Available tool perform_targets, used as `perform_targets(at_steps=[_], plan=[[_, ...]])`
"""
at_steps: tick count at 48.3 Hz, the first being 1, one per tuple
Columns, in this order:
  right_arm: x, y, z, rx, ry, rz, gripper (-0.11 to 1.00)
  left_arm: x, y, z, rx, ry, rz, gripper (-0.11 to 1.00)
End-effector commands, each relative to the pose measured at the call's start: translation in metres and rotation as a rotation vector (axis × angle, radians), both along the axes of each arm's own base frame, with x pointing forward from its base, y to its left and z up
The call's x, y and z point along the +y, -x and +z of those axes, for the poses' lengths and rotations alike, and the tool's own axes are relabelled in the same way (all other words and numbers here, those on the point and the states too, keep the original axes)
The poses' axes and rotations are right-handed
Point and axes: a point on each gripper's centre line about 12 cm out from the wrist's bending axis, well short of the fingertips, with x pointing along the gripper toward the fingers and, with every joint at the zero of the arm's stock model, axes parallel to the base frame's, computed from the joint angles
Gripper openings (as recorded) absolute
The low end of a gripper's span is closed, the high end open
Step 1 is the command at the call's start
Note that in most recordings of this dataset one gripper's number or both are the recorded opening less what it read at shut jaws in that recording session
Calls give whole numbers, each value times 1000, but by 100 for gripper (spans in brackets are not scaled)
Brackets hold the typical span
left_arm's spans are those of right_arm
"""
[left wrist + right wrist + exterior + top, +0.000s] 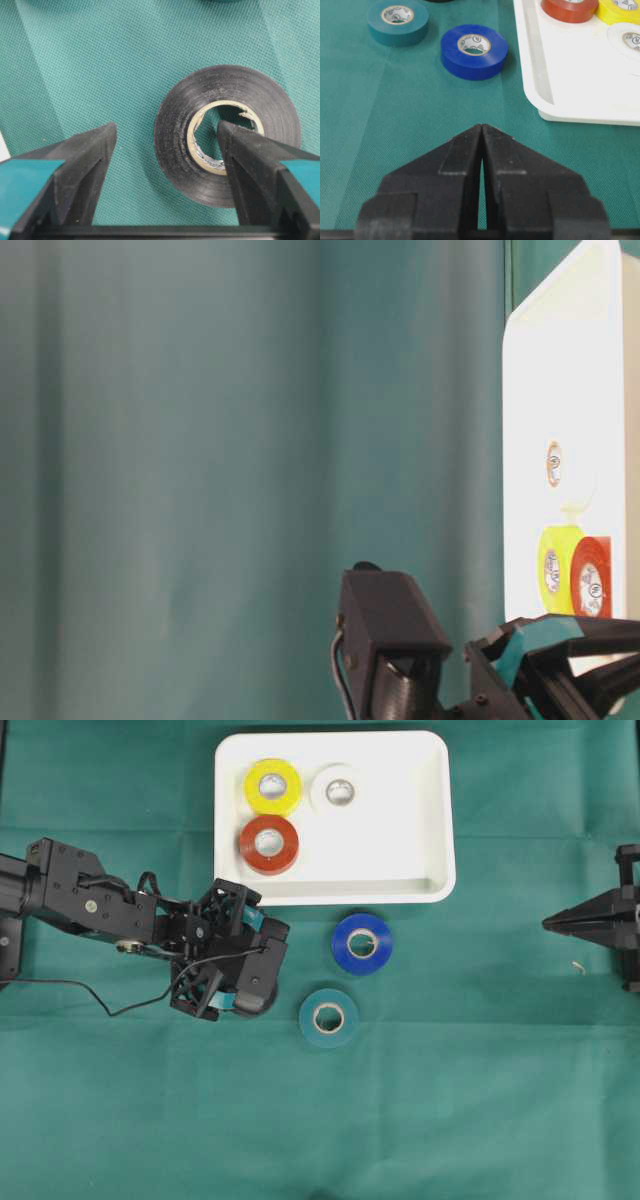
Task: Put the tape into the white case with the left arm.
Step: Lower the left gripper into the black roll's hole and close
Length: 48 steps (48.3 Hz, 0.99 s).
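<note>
The left gripper sits low over a black tape roll on the green-covered bench, jaws spread wide. In the left wrist view 1 finger pokes down into the roll's cardboard core and the other finger stands well outside it on the cloth, so the roll's wall is between them but nothing is squeezed yet. That roll lies just below the white case, outside it.

The case holds 3 rolls: a yellow roll, a red roll touching it just below, and a white roll beside the yellow 1. The rest of the case floor is bare.

On the cloth near the case's lower rim lie a blue roll and a teal roll, apart from each other.

From overhead the black roll is mostly hidden under the gripper; only the wrist view shows it properly. The right wrist view shows the right gripper pinched together on nothing, parked at the far right edge.
</note>
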Motion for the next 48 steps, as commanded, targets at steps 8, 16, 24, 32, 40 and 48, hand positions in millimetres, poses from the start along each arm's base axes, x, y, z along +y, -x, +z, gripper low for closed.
perform_targets(at_steps=[8,16,24,32,40,48], plan=[[0,-2,4,-14,0,-1,-9,0,-6,4,-22,-4,-6,69],[0,-2,4,-12,2,-1,-9,0,-5,3,-17,-6,-10,54],[0,-2,3,-11,1,-1,-9,-3,-5,3,-17,-6,-18,24],[0,-2,3,-12,4,2,-9,-5,-6,5,-20,-5,-21,24],[0,-2,4,-14,4,1,-9,-8,-6,11,-36,-2,-27,24],[0,-2,4,-12,3,0,-9,-18,-5,28,-57,3,-52,24]])
